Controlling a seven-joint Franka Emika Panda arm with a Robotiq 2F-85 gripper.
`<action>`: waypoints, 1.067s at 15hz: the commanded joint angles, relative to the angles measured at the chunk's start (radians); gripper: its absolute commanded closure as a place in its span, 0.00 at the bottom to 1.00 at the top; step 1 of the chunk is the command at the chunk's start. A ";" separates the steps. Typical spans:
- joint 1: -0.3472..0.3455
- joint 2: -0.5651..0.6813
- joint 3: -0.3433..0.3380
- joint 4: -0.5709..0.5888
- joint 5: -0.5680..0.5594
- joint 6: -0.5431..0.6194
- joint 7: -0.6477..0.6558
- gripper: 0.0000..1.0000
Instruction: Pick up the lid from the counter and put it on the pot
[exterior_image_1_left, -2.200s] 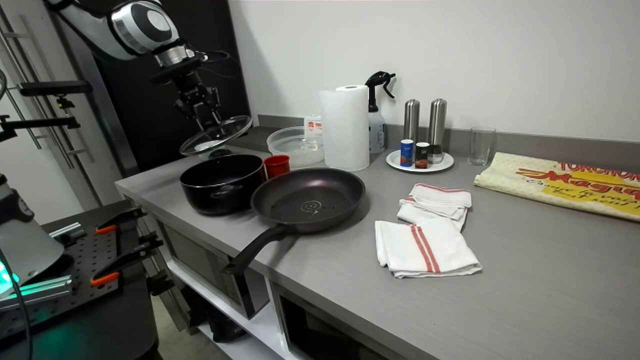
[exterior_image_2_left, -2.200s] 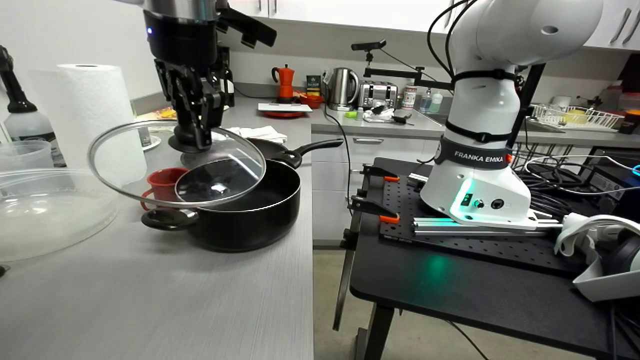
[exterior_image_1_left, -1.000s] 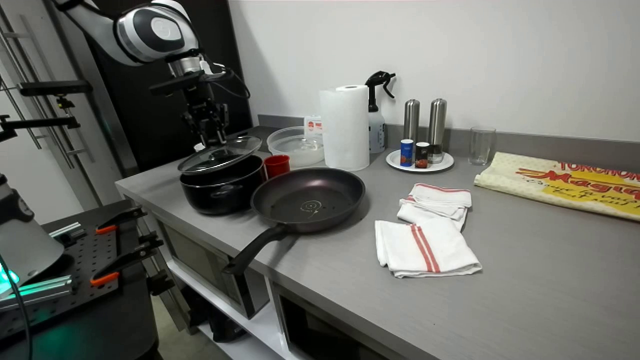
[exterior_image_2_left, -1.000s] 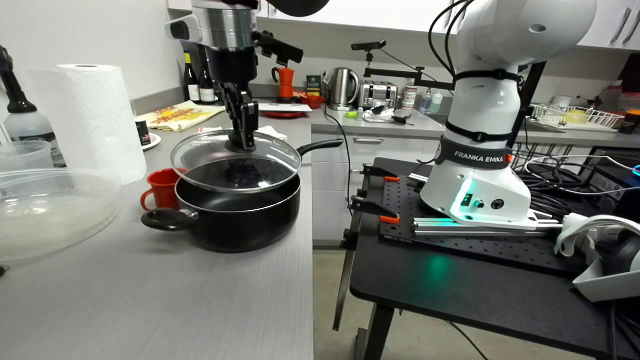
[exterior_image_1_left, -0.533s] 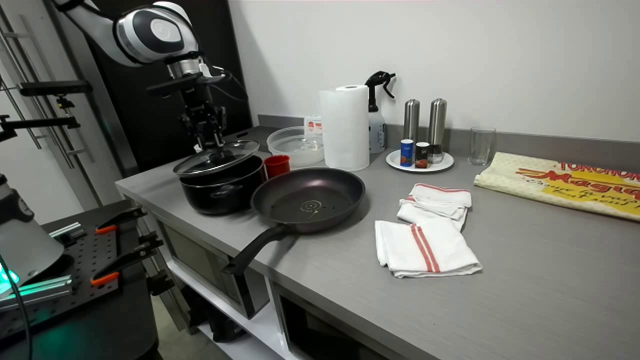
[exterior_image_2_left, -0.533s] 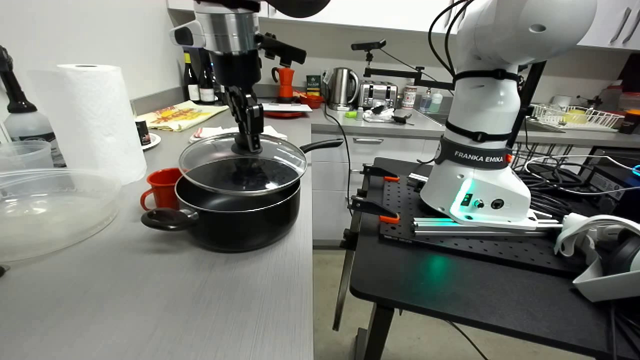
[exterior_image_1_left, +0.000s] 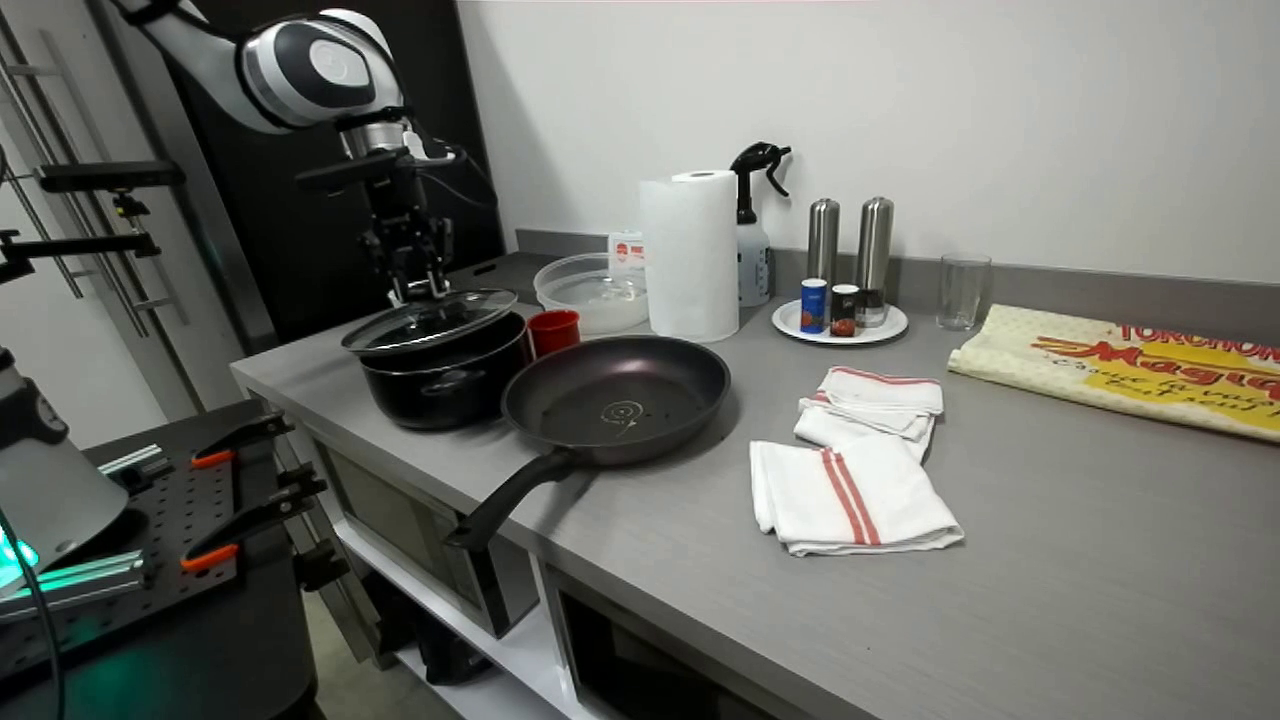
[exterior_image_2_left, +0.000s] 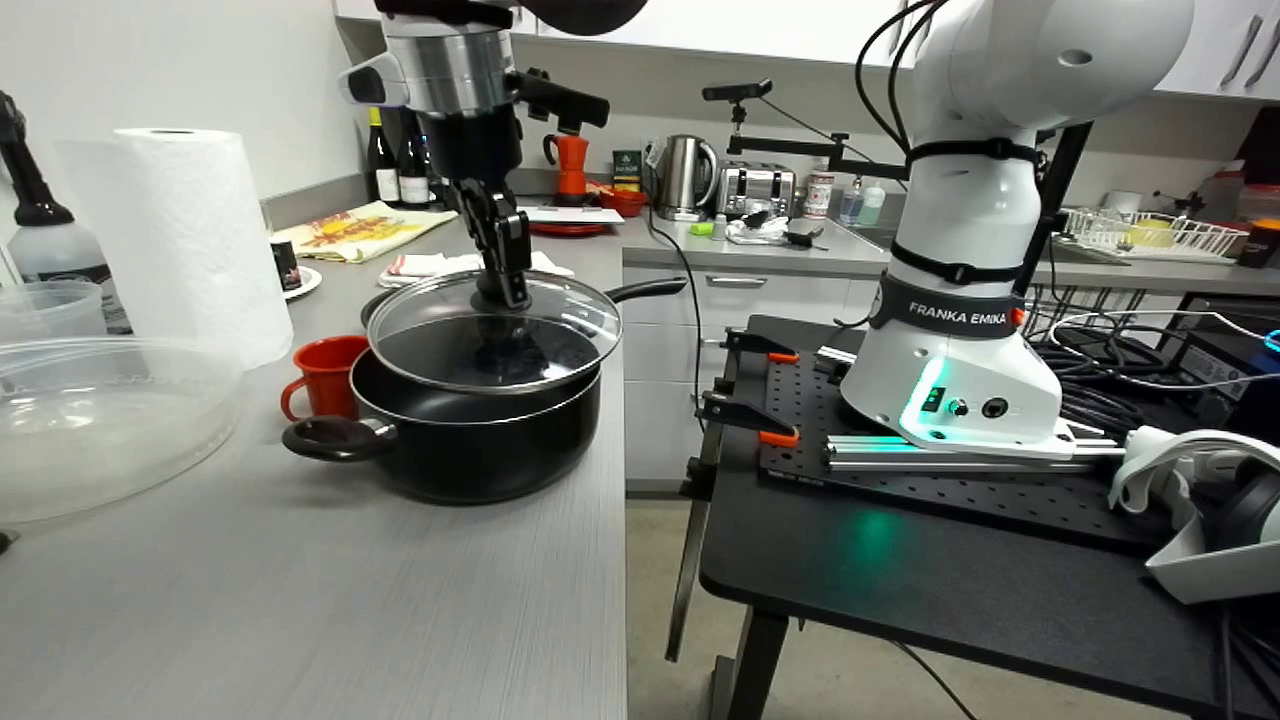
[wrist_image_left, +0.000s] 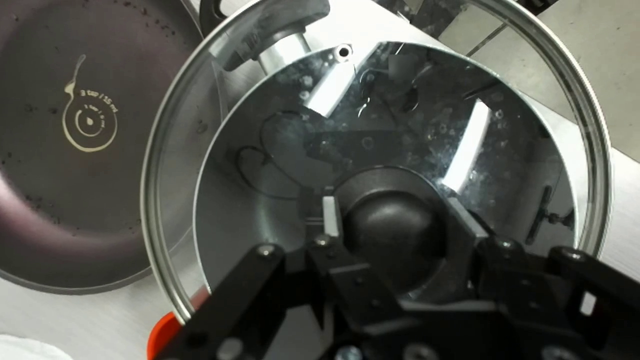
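Nearest, in an exterior view: long matte grey counter (exterior_image_2_left: 350, 600), w/ round clear plastic tub (exterior_image_2_left: 100, 440) set on it. Then low round black pot (exterior_image_2_left: 485, 455) w/ side handles, placed by counter's front edge. Thin round see-through lid (exterior_image_2_left: 465, 355) w/ pale metal rim + dark knob is held tilted over pot's mouth, gap left on near side; rim contact elsewhere can't be told. Knob is clamped b/w fingers of black gripper (wrist_image_left: 395, 215), jaws spread partway. Red mug (exterior_image_2_left: 330, 375) is seen just beside pot, white paper towel roll (exterior_image_2_left: 200, 260) behind it. Wide shallow black frying pan (exterior_image_1_left: 620, 400) w/ long handle is set right by pot too; white red-striped towels (exterior_image_1_left: 850, 490) are laid folded past pan. Farthest: red-orange moka pot (exterior_image_2_left: 570, 170) + steel kettle (exterior_image_2_left: 687, 180).
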 joint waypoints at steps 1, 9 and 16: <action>0.009 0.005 0.008 0.035 0.018 -0.013 -0.007 0.75; 0.009 0.037 0.018 0.050 0.068 0.016 -0.047 0.75; 0.003 0.065 0.022 0.050 0.104 0.039 -0.076 0.75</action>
